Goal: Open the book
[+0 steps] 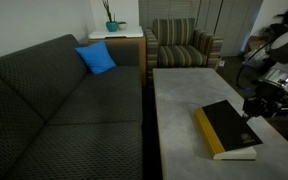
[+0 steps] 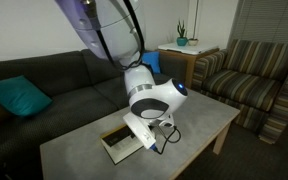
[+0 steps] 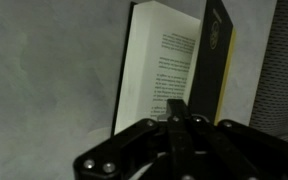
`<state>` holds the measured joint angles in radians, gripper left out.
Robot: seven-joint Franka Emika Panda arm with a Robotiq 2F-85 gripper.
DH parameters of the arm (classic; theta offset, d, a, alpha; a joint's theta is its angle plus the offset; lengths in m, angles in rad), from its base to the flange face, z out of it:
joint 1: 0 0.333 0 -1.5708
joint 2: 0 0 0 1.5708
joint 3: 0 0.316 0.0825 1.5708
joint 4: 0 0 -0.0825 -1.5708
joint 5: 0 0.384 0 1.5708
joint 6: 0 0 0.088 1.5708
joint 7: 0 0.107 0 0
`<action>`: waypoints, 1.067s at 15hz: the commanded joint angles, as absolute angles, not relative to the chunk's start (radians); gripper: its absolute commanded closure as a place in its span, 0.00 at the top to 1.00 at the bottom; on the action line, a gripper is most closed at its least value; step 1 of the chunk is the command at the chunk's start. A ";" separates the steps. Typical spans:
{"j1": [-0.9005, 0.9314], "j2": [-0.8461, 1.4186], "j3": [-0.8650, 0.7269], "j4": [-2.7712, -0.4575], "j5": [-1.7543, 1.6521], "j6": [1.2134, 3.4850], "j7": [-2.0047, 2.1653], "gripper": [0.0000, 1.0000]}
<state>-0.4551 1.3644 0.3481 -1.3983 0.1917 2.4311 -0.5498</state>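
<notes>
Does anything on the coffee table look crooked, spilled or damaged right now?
Nothing spilled or damaged. Only the book on the table stands out: in the wrist view its black cover is parted from the pages, with a printed page showing.

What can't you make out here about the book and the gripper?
1. Print on the book: wrist view, too small and blurred to read.
2. Much of the book in an exterior view: hidden behind the arm.
3. Whether the gripper touches the book: the wrist view doesn't make the depth clear, and the gripper covers much of the book in an exterior view.
</notes>
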 commanded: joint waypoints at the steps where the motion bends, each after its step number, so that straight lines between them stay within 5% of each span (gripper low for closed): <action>1: -0.455 1.330 0.360 -1.435 0.211 2.398 -0.602 0.00; 16: -0.448 1.255 0.378 -1.498 0.226 2.449 -0.656 0.00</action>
<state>-0.4464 1.3026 0.3779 -1.4389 0.1951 2.4289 -0.6203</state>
